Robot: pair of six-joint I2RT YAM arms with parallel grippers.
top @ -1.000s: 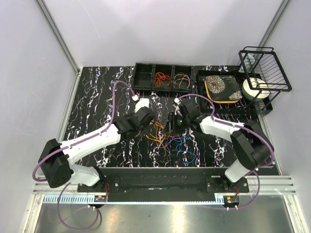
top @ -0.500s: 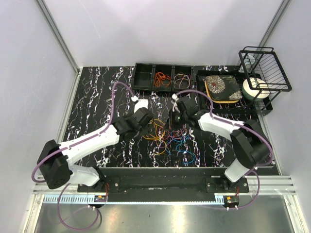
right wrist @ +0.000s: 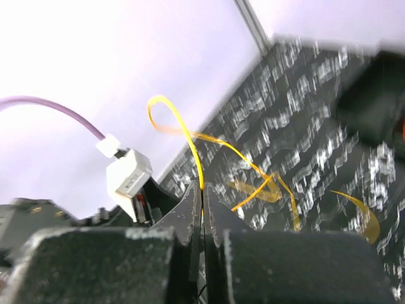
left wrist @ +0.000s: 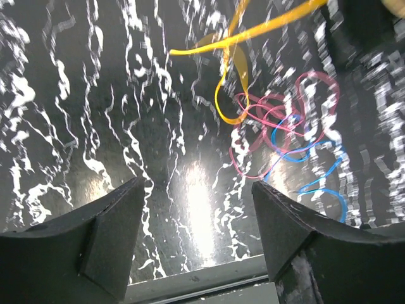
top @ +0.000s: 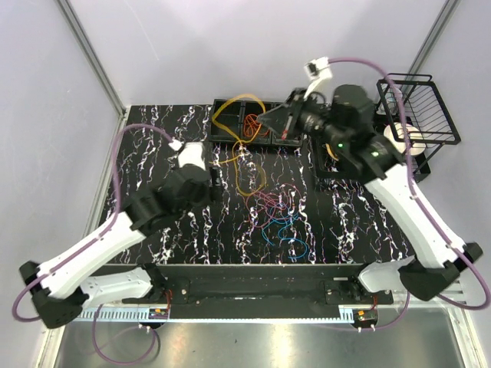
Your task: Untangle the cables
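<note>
The right claw [right wrist: 202,193] is clamped shut on the yellow cable [right wrist: 190,136] and holds it high over the back of the bench [top: 153,134]. The cable's lower loop dangles just beside the pile [top: 278,216] of pink and blue cables mid-bench, and the left claw [left wrist: 196,234] hangs open and empty nearby. The lift is best taken slowly and straight up, with the left claw ready to pin the pile if a pink strand snags.

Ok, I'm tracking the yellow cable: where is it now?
In the top view the yellow cable hangs from the shut right hand over the black compartment tray at the back, beyond the pink-and-blue tangle.
</note>
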